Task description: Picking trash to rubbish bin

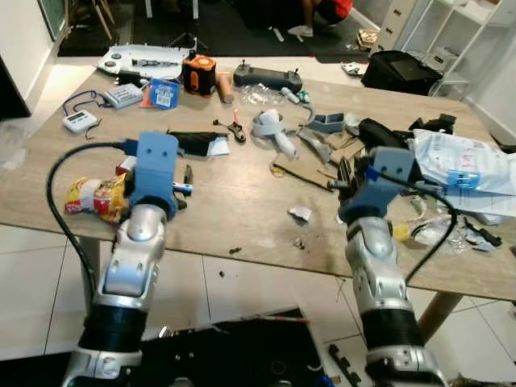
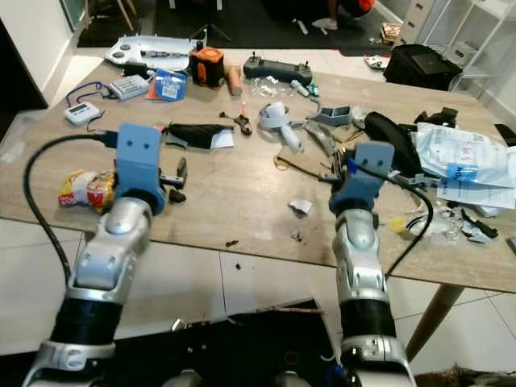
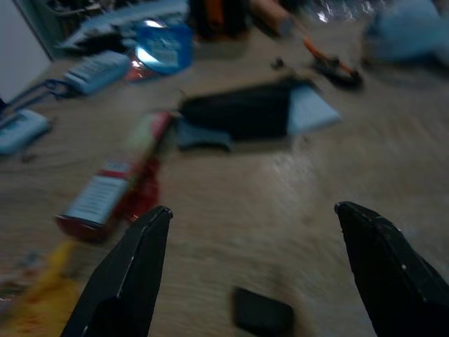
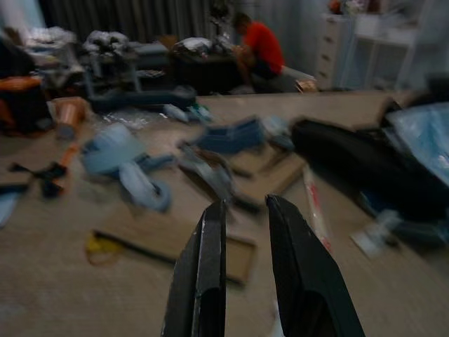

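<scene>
Grippers (image 3: 252, 232) (image 4: 245, 239) above cluttered table (image 1: 234, 201); labels perhaps unreadable.

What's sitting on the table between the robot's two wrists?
Mostly bare wood. In the left eye view, a small crumpled white scrap lies nearer the right gripper; a few dark crumbs sit by the table edge.
</scene>
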Tool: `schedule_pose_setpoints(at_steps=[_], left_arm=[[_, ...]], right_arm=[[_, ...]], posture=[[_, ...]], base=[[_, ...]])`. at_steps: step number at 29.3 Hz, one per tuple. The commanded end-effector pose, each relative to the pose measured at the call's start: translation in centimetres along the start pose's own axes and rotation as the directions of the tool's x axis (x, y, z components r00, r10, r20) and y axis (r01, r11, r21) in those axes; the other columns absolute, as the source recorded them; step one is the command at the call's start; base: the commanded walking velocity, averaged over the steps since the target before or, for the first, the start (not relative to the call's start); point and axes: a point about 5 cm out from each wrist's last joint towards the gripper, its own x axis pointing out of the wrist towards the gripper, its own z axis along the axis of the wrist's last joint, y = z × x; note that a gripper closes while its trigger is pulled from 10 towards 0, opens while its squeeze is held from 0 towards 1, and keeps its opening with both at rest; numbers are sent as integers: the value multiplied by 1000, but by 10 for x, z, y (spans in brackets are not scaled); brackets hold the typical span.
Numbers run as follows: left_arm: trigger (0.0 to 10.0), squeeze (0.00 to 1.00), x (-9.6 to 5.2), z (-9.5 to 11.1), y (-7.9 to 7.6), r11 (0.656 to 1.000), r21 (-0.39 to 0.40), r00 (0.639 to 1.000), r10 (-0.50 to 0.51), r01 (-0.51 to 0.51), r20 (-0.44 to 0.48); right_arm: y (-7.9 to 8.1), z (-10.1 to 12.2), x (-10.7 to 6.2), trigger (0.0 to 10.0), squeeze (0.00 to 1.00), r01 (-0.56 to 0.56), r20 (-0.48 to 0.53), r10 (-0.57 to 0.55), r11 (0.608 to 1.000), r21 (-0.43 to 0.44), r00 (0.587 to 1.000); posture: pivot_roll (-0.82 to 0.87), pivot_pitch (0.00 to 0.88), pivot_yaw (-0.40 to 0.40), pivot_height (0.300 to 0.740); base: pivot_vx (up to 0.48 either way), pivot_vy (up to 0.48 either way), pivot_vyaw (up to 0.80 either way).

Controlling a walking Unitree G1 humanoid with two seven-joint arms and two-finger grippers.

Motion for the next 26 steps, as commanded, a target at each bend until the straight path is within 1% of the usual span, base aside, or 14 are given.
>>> schedule_pose_setpoints(at_steps=[1, 4, 8, 11, 12, 13, 16, 17, 18, 22, 23, 24, 26], left_arm=[[10000, 0, -1, -6, -6, 1000, 11, 1000, -16, 16, -11], [10000, 0, 1, -4, -9, 1000, 19, 1000, -19, 19, -1], [10000, 0, 2, 0, -8, 1000, 13, 1000, -4, 4, 6], [10000, 0, 3, 11, -6, 1000, 11, 1000, 16, -16, 21], [10000, 0, 3, 11, -6, 1000, 11, 1000, 16, -16, 21], [10000, 0, 4, 17, -6, 1000, 26, 1000, 12, -13, 28], [10000, 0, 5, 22, -6, 999, 43, 999, 1, -2, 34], [10000, 0, 6, 26, -5, 998, 64, 999, -22, 19, 36], [10000, 0, 7, 27, -6, 997, 67, 999, -30, 28, 34], [10000, 0, 8, 28, -6, 997, 49, 998, -58, 57, 16], [10000, 0, 8, 24, -5, 998, 20, 999, -51, 51, -3], [10000, 0, 8, 24, -5, 998, 20, 999, -51, 51, -3], [10000, 0, 3, 12, -3, 999, 0, 999, -40, 40, -30]], right_arm=[[-6, -2, -3, 10000, 0, 32, -10, -31, 999, 10, 999], [-3, -3, -7, 10000, 0, 41, -11, -41, 999, 15, 999], [-1, -2, -7, 10000, 0, 43, -1, -43, 999, 28, 999], [-2, -4, -10, 10000, 0, 59, -1, -59, 997, 40, 998], [-2, -4, -10, 10000, 0, 59, -1, -59, 997, 40, 998], [-2, -6, -13, 10000, 0, 73, -7, -72, 996, 50, 997], [-1, -7, -15, 10000, 0, 77, -10, -76, 996, 51, 997], [1, -8, -18, 10000, 0, 76, -12, -76, 996, 53, 997], [1, -8, -19, 10000, 0, 76, -12, -76, 996, 54, 997], [4, -9, -22, 10000, 0, 73, -19, -72, 995, 65, 997], [5, -10, -23, 10000, 0, 72, -28, -70, 994, 76, 997], [5, -10, -23, 10000, 0, 72, -28, -70, 994, 76, 997], [6, -10, -28, 10000, 0, 60, -39, -57, 995, 82, 998]], posture=[[123, 93, -67, 740], [119, 89, -81, 740], [128, 93, -71, 740], [156, 95, -50, 740], [156, 95, -50, 740], [165, 97, -35, 740], [181, 100, -15, 740], [188, 107, -3, 740], [188, 107, -3, 740], [189, 119, 7, 740], [188, 119, 9, 740], [188, 119, 9, 740], [161, 130, 10, 740]], base=[[0, 0, 0], [0, 0, 0], [0, 0, 0], [0, 0, 0], [0, 0, 0], [0, 0, 0], [0, 0, 0], [0, 0, 0], [0, 0, 0], [0, 0, 0], [0, 0, 0], [0, 0, 0], [0, 0, 0]])
